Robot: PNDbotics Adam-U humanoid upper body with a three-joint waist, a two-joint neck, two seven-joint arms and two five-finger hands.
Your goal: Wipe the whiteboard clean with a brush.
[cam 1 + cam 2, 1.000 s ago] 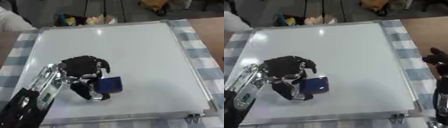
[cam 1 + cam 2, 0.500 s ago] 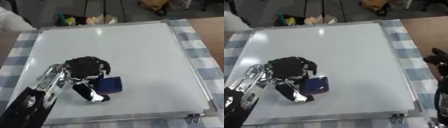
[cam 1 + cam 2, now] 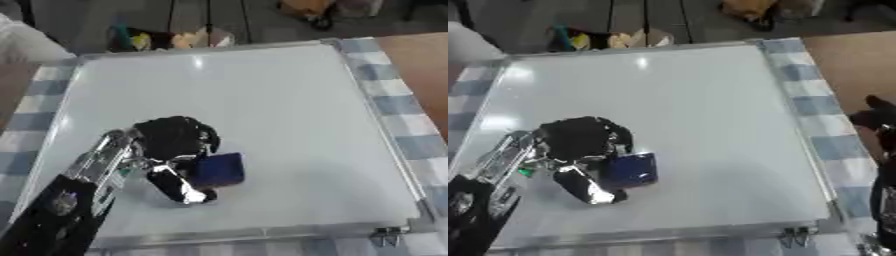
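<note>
One dark blue brush (image 3: pixel 219 169) lies on the lower left part of the whiteboard (image 3: pixel 289 105), not yet gripped by the left hand (image 3: pixel 172 141), whose black fingers curl over its near-left side while the silver thumb reaches along below it. Right of the brush the board's white surface runs unmarked to its metal frame, which rests on a blue-and-white checked cloth (image 3: pixel 418 147). Farthest right, the right hand (image 3: pixel 877 117) shows only as a dark shape at the edge, so whether it is clenched or released cannot be told.

Glossy whiteboard (image 3: pixel 262 100) in a thin metal frame; checked cloth (image 3: pixel 411 105) beside it; shiny metal thumb on the left hand (image 3: pixel 171 142).
</note>
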